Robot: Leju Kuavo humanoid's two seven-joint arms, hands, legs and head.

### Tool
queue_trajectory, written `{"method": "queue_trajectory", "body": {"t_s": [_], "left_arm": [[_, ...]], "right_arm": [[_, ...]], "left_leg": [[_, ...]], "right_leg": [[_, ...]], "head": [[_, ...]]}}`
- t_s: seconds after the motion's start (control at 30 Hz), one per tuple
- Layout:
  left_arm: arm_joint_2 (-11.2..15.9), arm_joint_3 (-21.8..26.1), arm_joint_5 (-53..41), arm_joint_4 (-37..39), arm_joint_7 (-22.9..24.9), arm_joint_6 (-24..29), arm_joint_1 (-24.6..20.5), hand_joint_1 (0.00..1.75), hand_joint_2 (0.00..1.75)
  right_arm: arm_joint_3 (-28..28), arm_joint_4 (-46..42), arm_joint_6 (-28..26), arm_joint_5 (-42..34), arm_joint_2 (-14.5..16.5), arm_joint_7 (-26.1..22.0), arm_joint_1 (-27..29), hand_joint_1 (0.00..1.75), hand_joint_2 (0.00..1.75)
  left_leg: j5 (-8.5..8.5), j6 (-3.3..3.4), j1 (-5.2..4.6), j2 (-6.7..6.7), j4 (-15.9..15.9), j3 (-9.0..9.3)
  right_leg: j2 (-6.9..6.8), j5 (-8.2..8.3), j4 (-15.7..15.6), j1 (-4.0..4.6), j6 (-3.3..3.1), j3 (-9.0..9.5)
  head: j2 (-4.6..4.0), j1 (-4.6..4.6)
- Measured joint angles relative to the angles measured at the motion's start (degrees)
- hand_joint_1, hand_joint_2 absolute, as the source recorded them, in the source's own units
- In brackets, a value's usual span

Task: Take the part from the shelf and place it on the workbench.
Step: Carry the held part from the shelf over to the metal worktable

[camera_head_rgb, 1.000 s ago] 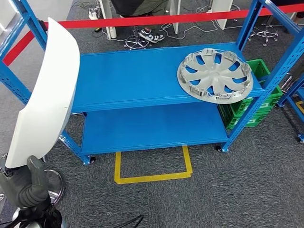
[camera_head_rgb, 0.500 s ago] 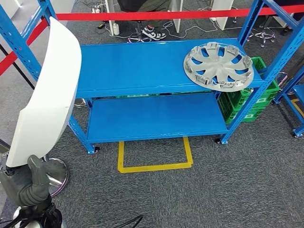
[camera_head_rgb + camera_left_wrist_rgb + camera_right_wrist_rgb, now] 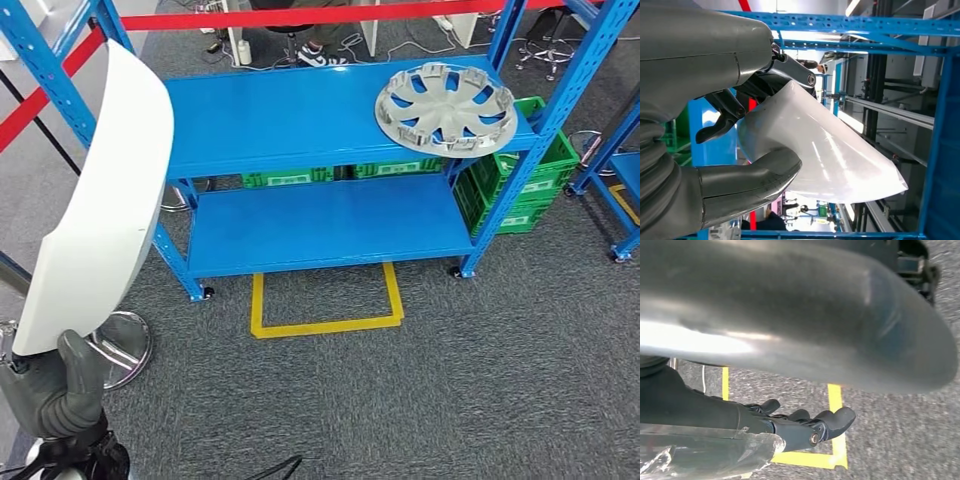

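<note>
In the head view my left hand [image 3: 53,395] sits at the lower left and grips the bottom end of a large white curved panel [image 3: 102,200], which stands upright in front of the shelf's left post. The left wrist view shows the thumb and dark fingers of the left hand [image 3: 726,55] clamped on the edge of the glossy white panel [image 3: 821,150]. My right hand [image 3: 806,427] hangs over the grey carpet with its fingers stretched out and nothing in them.
A blue two-level shelf [image 3: 302,120] stands ahead, with a silver hubcap [image 3: 445,108] on its top right. Green crates [image 3: 528,185] sit behind its right post. A yellow tape square [image 3: 324,325] marks the carpet, a chair base [image 3: 124,345] lies left, and red barrier tape [image 3: 302,15] runs behind.
The whole view has shifted, so the camera has moved: the shelf now sits higher in the picture with more carpet in front. The white panel stays in my left hand.
</note>
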Motion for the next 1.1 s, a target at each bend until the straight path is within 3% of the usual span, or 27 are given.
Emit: {"method": "queue_trajectory", "body": {"t_s": [0.07,0.1,0.17,0.2,0.23,0.3,0.33,0.37,0.4,0.43,0.5,0.57,0.6,0.67,0.73,0.77,0.83,0.87,0.9,0.93,0.97,1.03,1.1], "left_arm": [[0.0,0.0,0.0,0.0,0.0,0.0,-0.1,1.75,1.75],[0.0,0.0,0.0,0.0,0.0,0.0,-0.1,1.75,1.75],[0.0,0.1,0.1,0.0,0.0,0.0,0.0,1.75,1.75],[0.0,0.1,0.1,0.0,0.0,0.0,0.0,1.75,1.75],[0.0,0.1,0.1,0.0,0.0,0.0,0.0,1.75,1.75],[-0.1,0.0,0.1,0.1,0.0,-0.1,0.0,1.75,1.75],[-0.1,0.0,0.1,0.1,0.0,-0.2,0.0,1.75,1.75],[-0.1,0.0,0.0,0.2,0.0,-0.2,0.0,1.75,1.75],[-0.1,0.1,0.0,0.2,0.0,-0.2,0.0,1.75,1.75],[-0.1,0.1,-0.1,0.3,0.0,-0.2,0.0,1.75,1.75],[-0.1,0.1,-0.4,0.3,0.0,-0.2,0.0,1.75,1.75],[-0.1,0.1,-0.6,0.3,0.0,0.0,0.1,1.75,1.75],[-0.1,0.1,-0.7,0.3,0.0,0.0,0.1,1.75,1.75],[-0.1,0.1,-0.7,0.3,0.0,0.0,0.1,1.75,1.75],[-0.1,0.1,-0.8,0.3,0.0,0.1,0.1,1.75,1.75],[-0.1,0.1,-0.8,0.3,0.0,0.2,0.1,1.75,1.75],[-0.1,0.1,-0.8,0.5,0.0,0.2,0.1,1.75,1.75],[-0.1,0.1,-0.8,0.6,0.0,0.2,0.1,1.75,1.75],[-0.1,0.1,-0.8,0.7,0.0,0.2,0.2,1.75,1.75],[-0.1,0.1,-0.8,0.8,0.0,0.2,0.2,1.75,1.75],[-0.1,0.1,-0.8,0.9,0.0,0.2,0.2,1.75,1.75],[-0.1,0.1,-0.9,1.0,0.0,0.2,0.2,1.75,1.75],[-0.1,0.1,-0.9,1.0,0.0,0.2,0.3,1.75,1.75]], "right_arm": [[0.0,0.0,0.0,0.0,0.0,0.0,0.0,0.00,0.00],[0.0,0.0,0.0,0.0,0.0,0.0,0.1,0.00,0.00],[0.0,0.0,0.0,0.0,0.0,0.0,0.2,0.00,0.00],[0.0,0.0,0.0,0.0,0.0,0.0,0.2,0.00,0.00],[0.0,0.0,0.0,0.0,0.0,0.0,0.2,0.00,0.00],[0.0,0.0,0.0,0.0,0.0,0.0,0.2,0.00,0.00],[0.0,0.0,0.1,0.0,0.0,0.0,0.2,0.00,0.00],[0.0,0.0,0.1,0.0,0.0,0.0,0.2,0.00,0.00],[0.0,0.0,0.1,0.0,0.0,0.0,0.2,0.00,0.00],[0.0,0.0,0.2,0.0,0.0,0.0,0.2,0.00,0.00],[0.0,0.0,0.4,0.0,0.0,0.0,0.0,0.00,0.00],[0.0,0.0,0.5,0.0,0.0,0.0,-0.3,0.00,0.00],[0.0,-0.1,0.5,0.0,0.0,-0.1,-0.3,0.00,0.00],[0.0,-0.1,0.6,0.0,0.0,-0.1,-0.2,0.00,0.00],[0.0,-0.1,0.7,0.0,0.0,0.0,0.0,0.00,0.00],[0.0,-0.1,0.8,0.0,0.1,-0.1,0.0,0.00,0.00],[0.0,-0.1,0.9,0.0,0.1,-0.1,0.1,0.00,0.00],[0.0,-0.1,0.9,0.0,0.0,-0.1,0.1,0.00,0.00],[0.0,-0.1,1.0,0.0,0.0,-0.1,0.1,0.00,0.00],[0.0,-0.1,1.0,0.0,0.0,-0.1,0.2,0.00,0.00],[0.0,-0.1,1.0,0.0,0.1,0.0,0.2,0.00,0.00],[0.0,-0.1,1.1,0.0,0.1,0.0,0.1,0.00,0.00],[0.0,-0.1,1.1,0.0,0.2,0.0,0.0,0.00,0.00]], "left_leg": [[-1.14,0.65,-0.06,-0.05,-6.9,4.43],[-1.63,1.13,-0.20,-0.08,-8.4,5.14],[-1.05,2.14,-0.32,-0.02,-8.4,4.37],[-0.49,2.59,-0.32,0.05,-8.3,3.87],[0.17,3.00,-0.26,0.12,-8.3,3.23],[1.50,3.46,-0.29,0.18,-8.3,1.72],[2.19,3.55,-0.35,0.18,-8.3,0.85],[2.88,3.56,-0.43,0.17,-8.2,-0.06],[3.54,3.52,-0.51,0.17,-8.2,-0.98],[4.13,3.46,-0.58,0.32,-8.1,-1.86],[5.14,3.22,-0.74,0.68,-8.0,-3.21],[5.93,2.77,-0.96,1.24,-7.8,-3.79],[6.26,2.50,-1.02,1.62,-7.8,-3.87],[6.70,1.95,-0.94,2.49,-7.7,-3.98],[4.91,1.22,-0.76,2.05,-5.9,-4.77],[2.93,0.87,-0.69,1.50,-3.4,-5.76],[-1.69,0.48,-0.62,0.68,4.7,-8.91],[-2.91,0.45,-0.62,0.57,8.0,-10.11],[-3.03,0.52,-0.62,0.49,9.7,-10.52],[-1.97,0.66,-0.62,0.37,9.0,-9.82],[-0.09,0.87,-0.62,0.00,6.1,-8.11],[3.39,1.48,-0.47,-2.45,-1.8,-3.77],[4.32,1.97,-0.31,-4.42,-6.4,-1.51]], "right_leg": [[0.08,1.06,0.6,0.19,0.60,-1.13],[0.07,1.63,0.6,0.21,0.91,-1.42],[0.06,2.33,0.5,0.02,1.57,-1.75],[0.06,1.37,1.1,-0.08,1.89,-2.13],[0.08,-0.77,2.8,-0.13,2.20,-2.79],[0.08,-6.95,9.6,-0.17,2.60,-4.65],[0.08,-9.24,13.6,-0.17,2.69,-5.40],[0.08,-10.06,16.7,-0.16,2.69,-5.64],[0.08,-9.49,18.1,-0.15,2.60,-5.10],[0.04,-7.96,17.5,-0.13,2.44,-3.61],[-0.95,-5.48,10.8,-0.03,2.09,2.18],[-2.40,-6.42,2.1,0.28,1.63,8.24],[-2.68,-7.24,-0.5,0.45,1.35,9.67],[-1.89,-7.21,-1.6,0.56,0.51,9.50],[-0.97,-6.48,-1.6,0.45,-0.32,9.03],[-0.56,-6.07,-1.6,0.38,-0.68,8.77],[0.40,-5.37,-1.5,0.43,-1.05,7.98],[0.93,-5.09,-1.4,0.47,-1.10,7.59],[1.51,-4.89,-1.4,0.51,-1.10,7.27],[2.12,-4.76,-1.3,0.53,-1.07,7.07],[2.79,-4.68,-1.2,0.53,-1.01,6.98],[4.09,-4.63,-0.9,0.56,-0.86,6.71],[5.30,-4.47,-0.6,0.51,-0.42,6.06]], "head": [[0.00,-0.02],[0.00,-0.03],[0.00,-0.05],[0.00,-0.02],[0.00,0.04],[0.00,0.26],[0.00,0.35],[0.00,0.42],[0.00,0.43],[0.00,0.45],[0.00,0.46],[0.00,0.36],[0.00,0.35],[0.00,0.24],[0.00,0.19],[0.00,0.13],[0.00,0.01],[0.00,0.02],[0.00,0.02],[0.00,0.02],[0.00,0.02],[0.00,0.04],[0.00,0.01]]}}
